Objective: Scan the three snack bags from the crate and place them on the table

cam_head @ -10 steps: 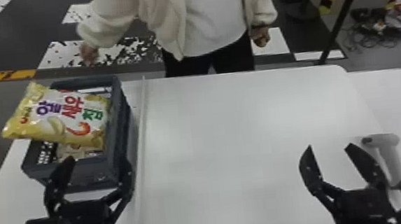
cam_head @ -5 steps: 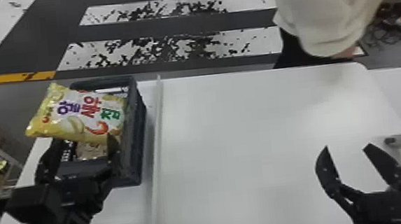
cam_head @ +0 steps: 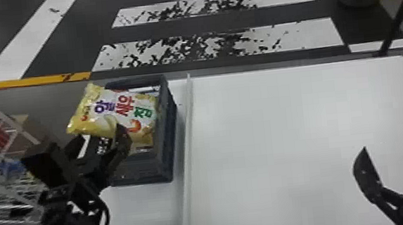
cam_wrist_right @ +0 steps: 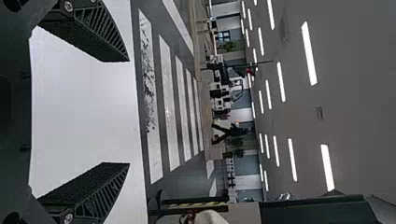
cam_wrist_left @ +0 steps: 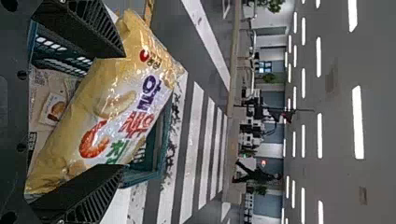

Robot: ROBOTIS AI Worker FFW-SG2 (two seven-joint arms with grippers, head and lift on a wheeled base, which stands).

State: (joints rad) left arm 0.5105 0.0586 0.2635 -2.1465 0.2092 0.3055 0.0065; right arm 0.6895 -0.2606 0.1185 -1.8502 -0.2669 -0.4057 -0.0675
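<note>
Snack bag [cam_head: 119,114], yellow and white with a shrimp pictured on it, is lying slanted on top of the stuff in the dark crate [cam_head: 169,134], and its left end pokes out past the crate's side. The crate's sitting on the left part of the white table [cam_head: 302,139], just beside a pale raised strip [cam_head: 187,140]. Left arm comes in from the bottom left, with its gripper [cam_head: 102,135] right at the crate's near left part. Going by the left wrist view, it's pointing forward pretty much level, its 2 fingers spread wide with the bag's middle between them. Can't tell if either is actually touching the bag. That view also gives you a beige package [cam_wrist_left: 49,100] under the bag, inside the crate. Right arm's parked at the lower right, gripper [cam_head: 388,148] over the right part of the table and well apart from the crate, also aimed forward, with its 2 fingers spread wide and nothing between them. There's a wire rack [cam_head: 4,200] off to the left too, with red and blue stuff on it.
</note>
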